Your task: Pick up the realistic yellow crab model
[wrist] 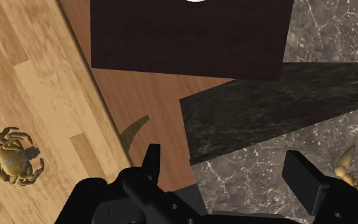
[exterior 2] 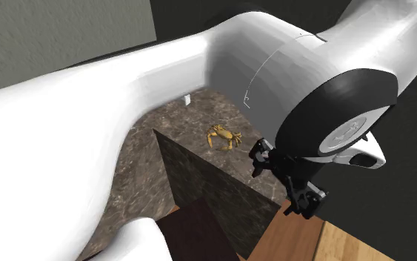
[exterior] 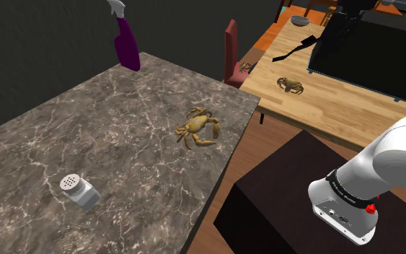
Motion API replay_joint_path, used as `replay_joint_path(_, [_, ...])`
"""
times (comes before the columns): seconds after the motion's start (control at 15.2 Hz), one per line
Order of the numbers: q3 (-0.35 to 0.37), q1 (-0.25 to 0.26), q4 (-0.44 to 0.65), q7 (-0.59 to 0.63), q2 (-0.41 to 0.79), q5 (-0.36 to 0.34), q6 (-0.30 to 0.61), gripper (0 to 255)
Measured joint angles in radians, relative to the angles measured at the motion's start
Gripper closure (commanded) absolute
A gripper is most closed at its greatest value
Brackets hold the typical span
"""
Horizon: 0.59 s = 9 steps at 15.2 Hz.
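Open gripper [wrist: 225, 162] hovers by the marbled counter's [exterior: 86, 137] edge, crab untouched.
Fingers wide, holding nothing. The yellow crab [exterior: 197, 128] sits mid-frame in the shoulder view, near the counter's edge. A browner crab [exterior: 290, 84] on the wooden table [exterior: 338, 115], upper right, could draw a wrong grasp. Lettering on the arm band [exterior: 347, 192] is unreadable.

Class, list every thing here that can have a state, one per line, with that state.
gripper, open, holding nothing
yellow crab, right way up on marble counter, unheld
brown crab, right way up on wooden table
purple spray bottle, standing upright
shaker, standing upright
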Motion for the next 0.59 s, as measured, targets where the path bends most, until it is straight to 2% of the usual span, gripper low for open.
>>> replay_joint_path(0.2, [0.018, 0.010, -0.022, 0.015, -0.002, 0.018, 0.030, 0])
replay_joint_path(0.59, [0.128, 0.068, -0.108, 0.102, -0.003, 0.114, 0.171, 0])
